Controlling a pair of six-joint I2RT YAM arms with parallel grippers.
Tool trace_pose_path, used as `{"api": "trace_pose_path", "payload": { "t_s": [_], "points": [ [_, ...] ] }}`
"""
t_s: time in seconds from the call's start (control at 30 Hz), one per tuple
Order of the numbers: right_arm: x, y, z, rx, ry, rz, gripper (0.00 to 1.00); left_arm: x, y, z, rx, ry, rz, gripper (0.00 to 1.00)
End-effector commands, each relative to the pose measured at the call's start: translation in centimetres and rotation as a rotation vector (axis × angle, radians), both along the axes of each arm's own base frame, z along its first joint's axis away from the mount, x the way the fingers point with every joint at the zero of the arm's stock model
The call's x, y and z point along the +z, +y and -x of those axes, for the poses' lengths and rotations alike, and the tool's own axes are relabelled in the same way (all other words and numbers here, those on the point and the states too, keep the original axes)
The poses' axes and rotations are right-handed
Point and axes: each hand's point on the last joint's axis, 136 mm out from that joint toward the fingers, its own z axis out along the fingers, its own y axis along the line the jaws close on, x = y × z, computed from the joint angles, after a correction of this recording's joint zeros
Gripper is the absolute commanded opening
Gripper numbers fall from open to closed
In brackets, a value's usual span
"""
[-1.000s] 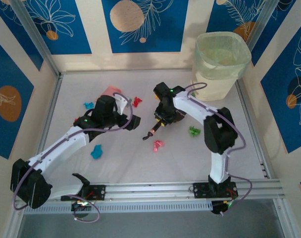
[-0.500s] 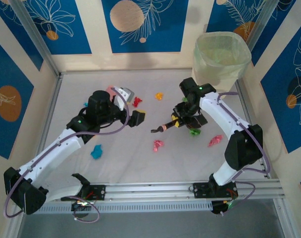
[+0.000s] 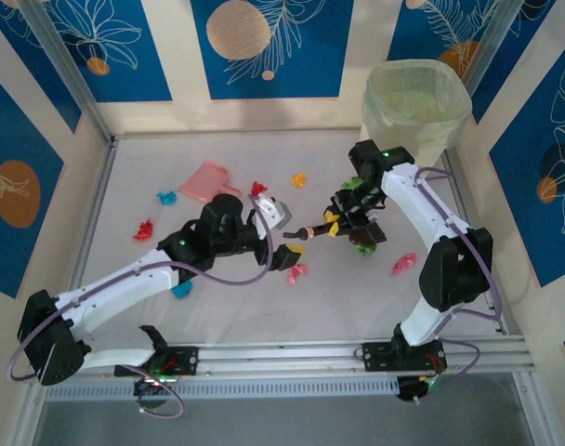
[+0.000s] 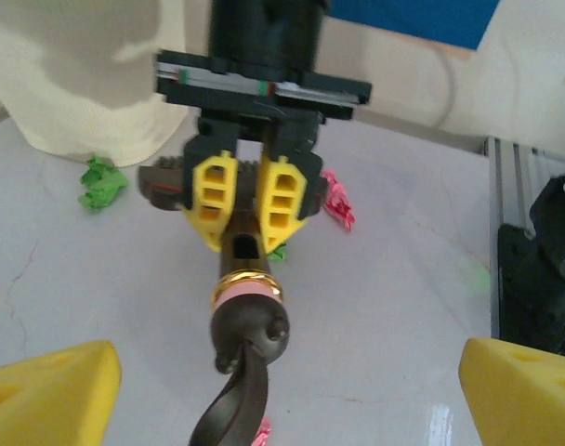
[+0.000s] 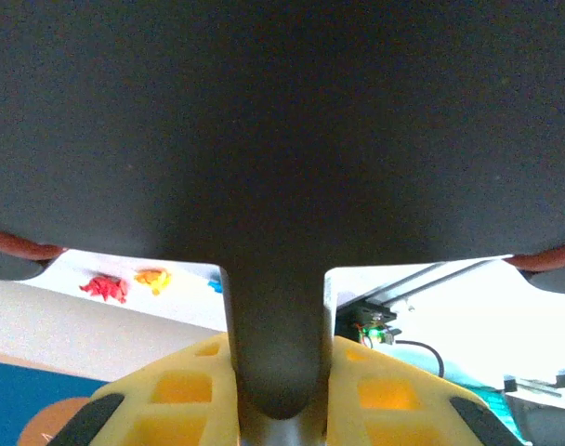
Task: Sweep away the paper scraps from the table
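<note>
Logging progress: the sweep is looking barely begun. The paper scraps (image 3: 296, 271) are lying loose and scattered across the white worktop (image 3: 338, 307), none gathered into a pile. The pink dustpan (image 3: 208, 180) is resting flat at the far left with nothing visible on it. Whether the lined bin (image 3: 414, 107) at the far right corner is holding any scraps cannot be told through its liner. The right end effector (image 4: 247, 223) is pinching the black brush (image 4: 248, 325) with its yellow fingers pressed together on the stem, and the handle end is pointing toward the other arm. The left end effector (image 4: 284, 390) is standing spread wide on either side of that handle end without touching it, which is reading as a hand-over or re-grip rather than sweeping. Counting from the overhead view: two blue scraps (image 3: 166, 197), two red scraps (image 3: 144, 229), two pink scraps (image 3: 404, 264), one orange scrap (image 3: 299, 179) and two green scraps, one of them just beside the brush head. That is making nine, one dustpan, one brush and one bin. One blue scrap is lying partly under the left arm, so possibly others are hiding beneath the arms. All gathering, scooping and dumping is remaining to do.
</note>
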Motion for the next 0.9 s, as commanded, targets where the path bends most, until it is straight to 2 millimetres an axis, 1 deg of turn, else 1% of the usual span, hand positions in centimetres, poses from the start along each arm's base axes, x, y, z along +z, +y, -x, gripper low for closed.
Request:
{"api": "trace_pose_path", "payload": {
  "t_s": [0.0, 0.13, 0.27, 0.33, 0.43, 0.5, 0.57, 0.73, 0.87],
  "points": [
    [0.4, 1.1, 1.6, 0.074, 0.055, -0.042, 0.0, -0.4, -0.7, 0.5, -0.058, -0.078, -0.063, 0.92],
    [0.2, 2.2, 1.7, 0.12, 0.031, -0.061, 0.0, -1.5, -1.1, 1.0, -0.084, -0.09, -0.118, 0.9],
    [-0.2, 2.4, 2.3, 0.129, 0.057, -0.064, 0.0, -2.6, -1.3, 1.5, -0.111, -0.112, -0.184, 0.85],
    [-0.2, 2.8, 2.4, 0.131, 0.052, -0.071, 0.0, -3.0, -1.4, 1.4, -0.106, -0.121, -0.213, 0.83],
    [-0.2, 3.3, 2.5, 0.138, 0.059, -0.088, 0.0, -3.4, -1.4, 1.1, -0.089, -0.118, -0.223, 0.82],
    [-0.2, 3.4, 2.5, 0.136, 0.06, -0.086, 0.0, -3.6, -1.5, 0.9, -0.079, -0.103, -0.232, 0.78],
    [-0.1, 3.4, 2.6, 0.142, 0.05, -0.079, 0.0, -3.5, -1.6, 0.6, -0.064, -0.09, -0.23, 0.76],
    [-0.1, 3.8, 2.9, 0.147, 0.057, -0.087, 0.0, -3.6, -2.0, 0.4, -0.058, -0.076, -0.221, 0.73],
    [-0.2, 4.1, 3.1, 0.146, 0.061, -0.094, 0.0, -4.0, -2.3, 0.2, -0.059, -0.055, -0.237, 0.66]
  ]
}}
